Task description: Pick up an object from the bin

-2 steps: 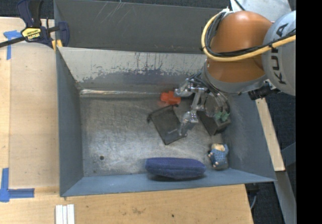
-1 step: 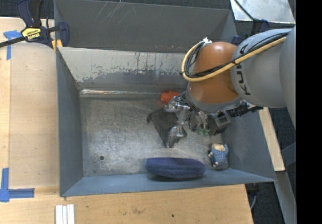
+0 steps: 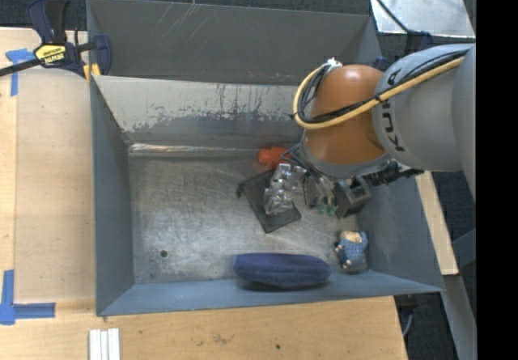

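Observation:
My gripper (image 3: 285, 187) hangs low in the bin's right half, right over a dark grey flat slab (image 3: 273, 213) that lies tilted on the floor. Whether it touches the slab I cannot tell. An orange thing (image 3: 271, 157) lies just behind the gripper, near the back wall, partly hidden by it. A small green piece (image 3: 329, 207) peeks out to the gripper's right, under the arm.
A dark blue oblong pad (image 3: 282, 269) lies along the front wall. A small blue and white round thing (image 3: 350, 250) sits in the front right corner. The arm's orange cover overhangs the bin's right side.

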